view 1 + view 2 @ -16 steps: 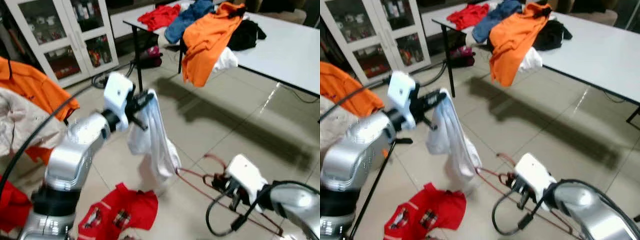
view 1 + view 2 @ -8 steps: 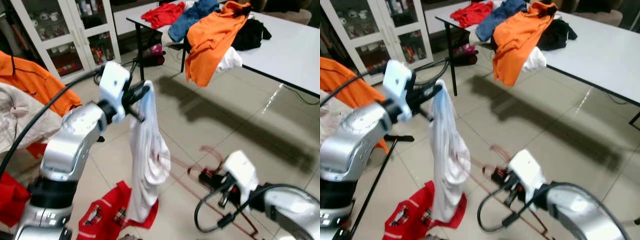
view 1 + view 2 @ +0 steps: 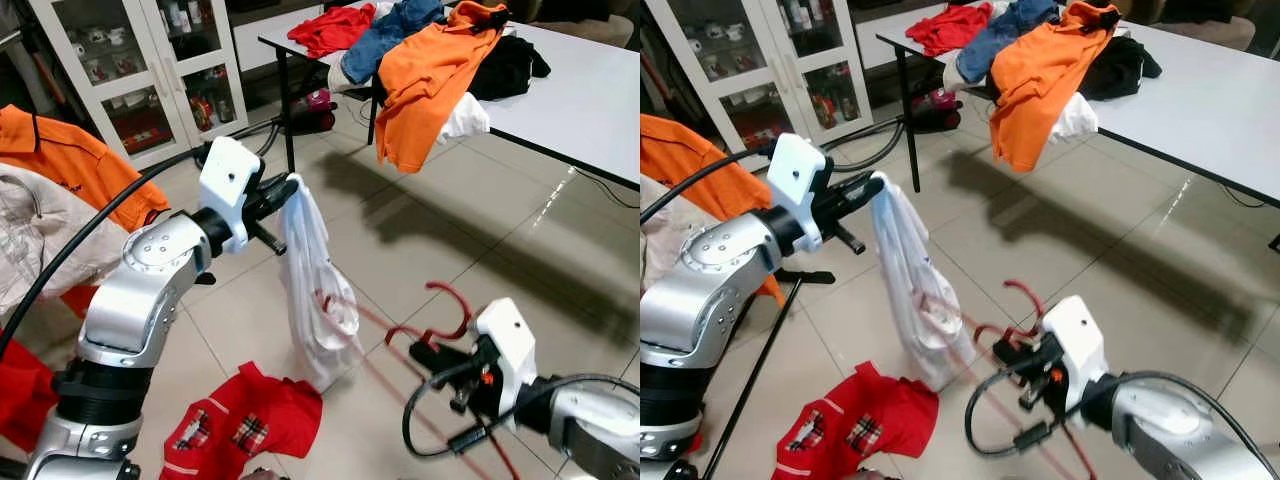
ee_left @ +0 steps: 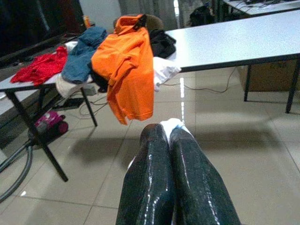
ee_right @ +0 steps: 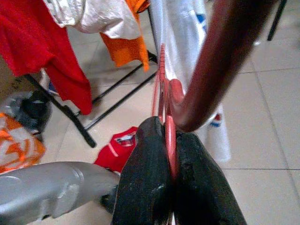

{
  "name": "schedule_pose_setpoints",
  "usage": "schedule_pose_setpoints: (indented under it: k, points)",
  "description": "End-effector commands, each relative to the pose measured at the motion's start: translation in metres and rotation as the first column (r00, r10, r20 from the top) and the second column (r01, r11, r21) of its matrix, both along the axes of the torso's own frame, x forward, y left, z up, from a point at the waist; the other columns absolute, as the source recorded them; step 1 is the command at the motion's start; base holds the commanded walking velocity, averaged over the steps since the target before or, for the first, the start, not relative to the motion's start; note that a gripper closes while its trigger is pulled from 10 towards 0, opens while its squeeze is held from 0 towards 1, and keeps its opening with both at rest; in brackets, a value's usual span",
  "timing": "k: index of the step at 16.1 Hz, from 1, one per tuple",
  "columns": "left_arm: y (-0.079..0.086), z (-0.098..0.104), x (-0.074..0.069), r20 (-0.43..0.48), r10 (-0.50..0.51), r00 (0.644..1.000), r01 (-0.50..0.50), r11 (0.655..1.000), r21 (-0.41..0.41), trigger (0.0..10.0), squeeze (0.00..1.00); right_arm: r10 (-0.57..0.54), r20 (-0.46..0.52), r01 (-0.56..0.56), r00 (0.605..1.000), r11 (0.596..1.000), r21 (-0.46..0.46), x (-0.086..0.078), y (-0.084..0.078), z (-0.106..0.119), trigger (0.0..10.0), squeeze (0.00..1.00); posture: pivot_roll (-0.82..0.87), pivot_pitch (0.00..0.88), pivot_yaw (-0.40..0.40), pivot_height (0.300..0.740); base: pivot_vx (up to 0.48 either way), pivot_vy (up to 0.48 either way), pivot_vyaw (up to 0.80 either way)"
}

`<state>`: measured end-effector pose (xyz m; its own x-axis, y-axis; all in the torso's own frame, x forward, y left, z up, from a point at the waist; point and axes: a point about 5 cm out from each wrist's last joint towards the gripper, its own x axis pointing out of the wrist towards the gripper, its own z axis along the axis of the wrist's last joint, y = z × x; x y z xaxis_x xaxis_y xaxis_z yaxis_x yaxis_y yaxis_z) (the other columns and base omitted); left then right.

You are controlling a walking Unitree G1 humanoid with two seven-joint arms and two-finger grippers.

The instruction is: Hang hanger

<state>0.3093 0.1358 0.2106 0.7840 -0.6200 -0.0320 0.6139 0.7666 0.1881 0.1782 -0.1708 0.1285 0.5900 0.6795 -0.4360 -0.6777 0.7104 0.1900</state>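
Red hanger (image 3: 440, 330) partly in front of white garment (image 3: 318, 300), blurred.

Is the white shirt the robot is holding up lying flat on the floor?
No, the white shirt hangs in the air from the left gripper, whose black fingers are shut on its top edge, above the tiled floor.

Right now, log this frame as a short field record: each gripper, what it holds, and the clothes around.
left gripper: raised, shut on white shirt, which hangs down toward the floor
right gripper: low, shut on red hanger
hanger vs shirt: hanger arm reaches in front of the shirt
floor: red shirt below the white shirt
table: orange shirt draped over the edge, beside blue, red and black clothes
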Motion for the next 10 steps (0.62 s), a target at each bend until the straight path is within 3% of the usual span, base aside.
schedule_pose_setpoints:
  k: [1, 4, 10]
  points:
    - [-0.003, 0.005, 0.0, 0.029, -0.015, 0.999, 0.015, 1.0, 0.006, 10.0, 0.0, 0.01, 0.0, -0.01, 1.0, 1.0, 0.001, -0.002, 0.004, 0.002, 10.0, 0.0, -0.21, 0.009, 0.087, 0.74, 0.0, 0.0, 0.0]
    - [-0.01, 0.006, -0.007, 0.015, -0.055, 0.998, 0.055, 0.998, -0.024, 10.0, 0.0, -0.076, 0.032, 0.078, 0.997, 0.996, -0.053, 0.01, 0.0, -0.004, 10.0, 0.0, -0.21, 0.009, 0.089, 0.74, 0.0, 0.0, 0.0]
    - [-0.001, -0.006, -0.016, -0.011, 0.021, 1.0, -0.021, 1.0, -0.009, 10.0, 0.0, -0.046, 0.048, 0.048, 0.998, 0.998, -0.035, 0.013, 0.007, 0.007, 10.0, 0.0, -0.19, 0.009, 0.049, 0.74, 0.0, 0.0, 0.0]
